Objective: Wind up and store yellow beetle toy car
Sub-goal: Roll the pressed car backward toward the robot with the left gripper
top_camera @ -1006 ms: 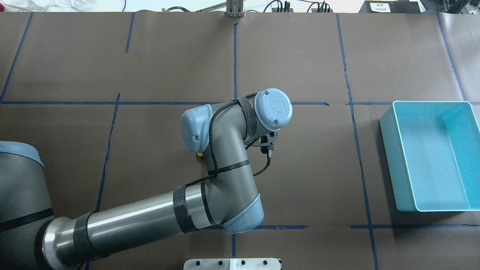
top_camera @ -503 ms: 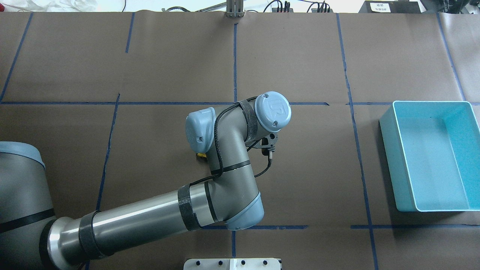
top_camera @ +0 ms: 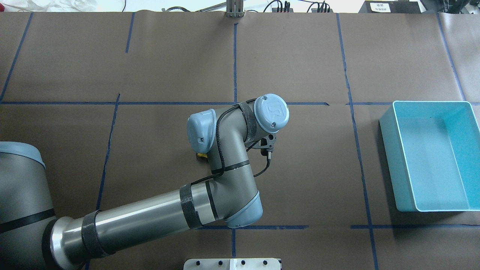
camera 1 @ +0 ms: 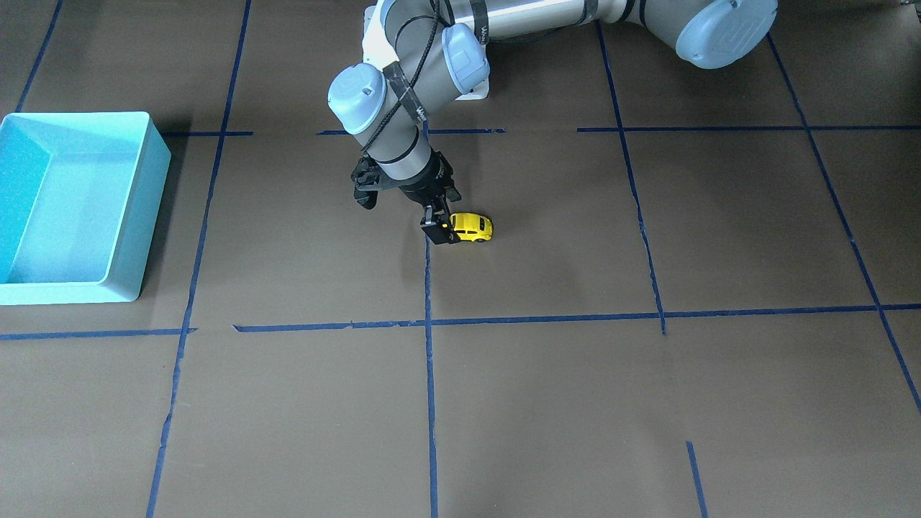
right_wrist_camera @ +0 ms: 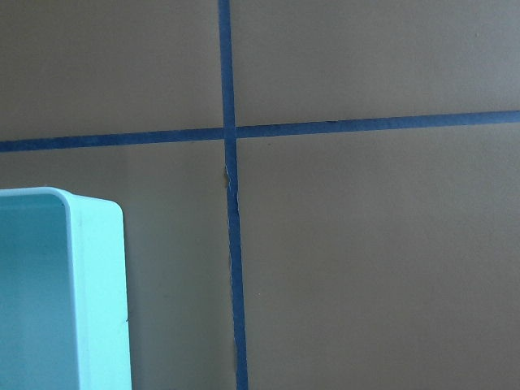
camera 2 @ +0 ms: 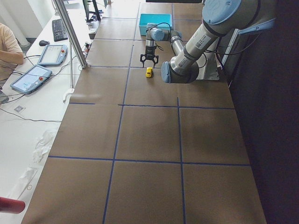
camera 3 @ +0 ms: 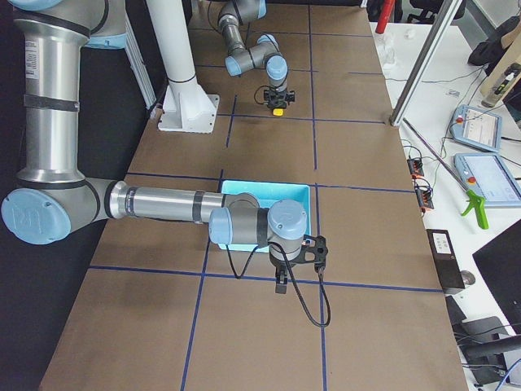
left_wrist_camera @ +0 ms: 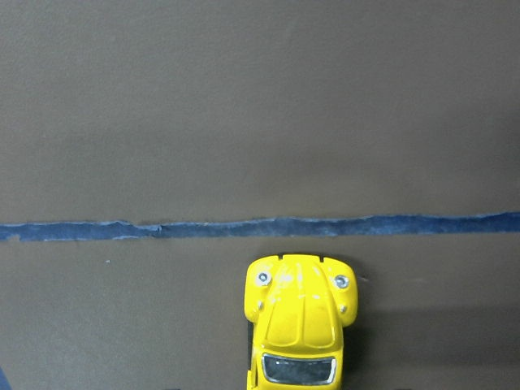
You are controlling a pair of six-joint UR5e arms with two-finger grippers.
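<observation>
The yellow beetle toy car (camera 1: pixel 473 226) stands on its wheels on the brown table, near the middle. My left gripper (camera 1: pixel 442 233) points straight down with its fingers open beside the car's rear end. The left wrist view shows the car's hood and windscreen (left_wrist_camera: pixel 299 325) at the bottom centre, just short of a blue tape line. In the overhead view only a sliver of the car (top_camera: pixel 201 154) shows from under the left arm. My right gripper (camera 3: pixel 281 281) shows only in the exterior right view, near the turquoise bin (camera 3: pixel 269 189). I cannot tell whether it is open or shut.
The turquoise bin (top_camera: pixel 390 150) stands with nothing in it at the table's right end, on the left in the front-facing view (camera 1: pixel 137 216); its corner shows in the right wrist view (right_wrist_camera: pixel 97 284). Blue tape lines cross the brown paper cover.
The left wrist has moved slightly down, and the yellow car has stayed where it was.
</observation>
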